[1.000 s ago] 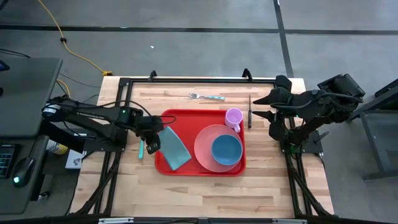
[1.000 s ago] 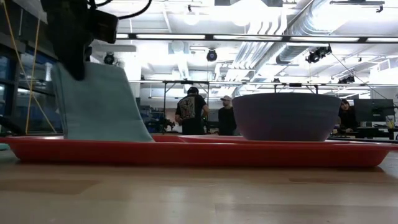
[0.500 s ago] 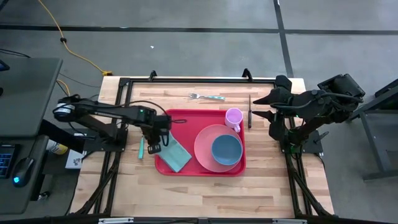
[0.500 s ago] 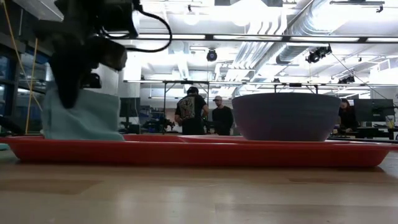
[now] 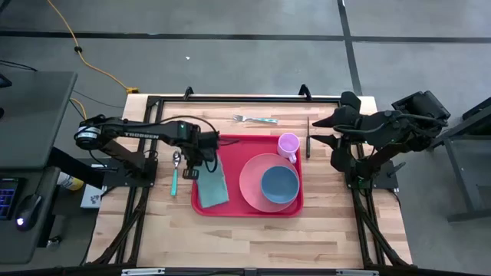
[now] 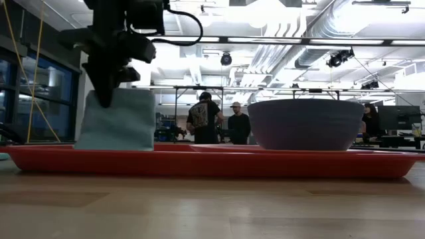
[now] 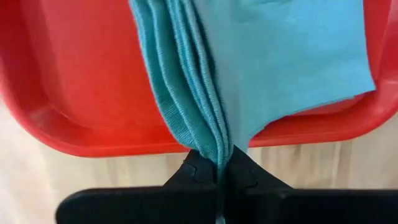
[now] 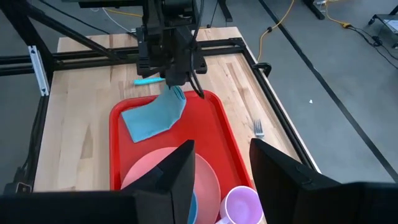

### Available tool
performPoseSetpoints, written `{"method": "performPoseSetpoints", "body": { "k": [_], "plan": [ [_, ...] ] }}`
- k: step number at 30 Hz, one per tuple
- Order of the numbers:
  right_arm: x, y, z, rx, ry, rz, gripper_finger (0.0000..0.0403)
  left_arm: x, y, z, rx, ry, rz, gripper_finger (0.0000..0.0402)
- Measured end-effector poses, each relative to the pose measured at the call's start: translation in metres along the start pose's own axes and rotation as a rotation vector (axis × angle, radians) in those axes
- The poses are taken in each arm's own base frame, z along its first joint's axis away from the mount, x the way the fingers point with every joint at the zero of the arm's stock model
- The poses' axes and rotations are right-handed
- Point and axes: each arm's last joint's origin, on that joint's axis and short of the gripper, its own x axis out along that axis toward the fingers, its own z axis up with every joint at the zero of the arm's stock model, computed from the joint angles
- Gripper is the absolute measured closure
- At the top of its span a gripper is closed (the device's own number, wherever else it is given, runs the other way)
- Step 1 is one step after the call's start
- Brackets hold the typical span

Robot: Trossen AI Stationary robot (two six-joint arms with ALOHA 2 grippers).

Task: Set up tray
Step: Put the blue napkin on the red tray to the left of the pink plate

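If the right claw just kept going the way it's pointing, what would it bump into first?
Judging by its wrist view, the right claw, open and waiting, points down toward the pink plate on the red tray. The purple cup sits close below, so depth is uncertain.

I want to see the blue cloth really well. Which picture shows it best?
The left wrist view: the folded blue cloth fills it, pinched in the shut left gripper, draping into the red tray. The high view shows it small, the low view broad side on, hanging down, and the right wrist view far off.
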Motion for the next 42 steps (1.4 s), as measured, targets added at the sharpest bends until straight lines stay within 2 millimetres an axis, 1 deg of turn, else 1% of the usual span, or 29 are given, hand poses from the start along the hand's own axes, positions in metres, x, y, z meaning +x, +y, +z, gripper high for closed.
{"method": "performPoseSetpoints", "body": {
  "k": [6, 10, 15, 19, 22, 24, 27, 29, 38, 42],
  "plan": [
    [0.000, 0.000, 0.000, 0.004, -0.004, -0.005, 0.0269, -0.006, 0.012, 0.002, 0.084, -0.031, 0.011, 0.0375],
    [0.000, 0.000, 0.001, 0.007, -0.011, -0.009, 0.0269, -0.006, 0.013, 0.003, 0.142, -0.054, -0.011, 0.0375],
    [0.000, 0.000, 0.001, 0.008, -0.016, -0.022, 0.0269, -0.002, 0.013, 0.006, 0.204, -0.063, -0.051, 0.0375],
    [0.000, 0.000, 0.002, 0.011, -0.023, -0.027, 0.0269, 0.009, 0.015, 0.012, 0.225, -0.045, -0.063, 0.0375],
    [0.000, 0.000, 0.002, 0.015, -0.030, -0.025, 0.0269, 0.014, 0.017, 0.017, 0.227, -0.054, -0.059, 0.0375],
    [0.000, 0.000, 0.002, 0.023, -0.032, -0.030, 0.0269, 0.016, 0.019, 0.017, 0.225, -0.044, -0.054, 0.0375],
    [0.000, 0.000, 0.002, 0.027, -0.034, -0.034, 0.0269, 0.019, 0.021, 0.022, 0.221, -0.075, -0.046, 0.0375],
    [0.000, -0.001, 0.002, 0.034, -0.036, -0.038, 0.0269, 0.017, 0.024, 0.020, 0.211, -0.072, -0.034, 0.0375],
    [0.000, -0.001, 0.003, 0.039, -0.040, -0.049, 0.0269, 0.016, 0.042, 0.024, 0.140, -0.162, -0.008, 0.0375],
    [0.000, -0.001, 0.003, 0.042, -0.041, -0.051, 0.0269, 0.015, 0.044, 0.025, 0.107, -0.183, -0.009, 0.0375]
  ]
}}
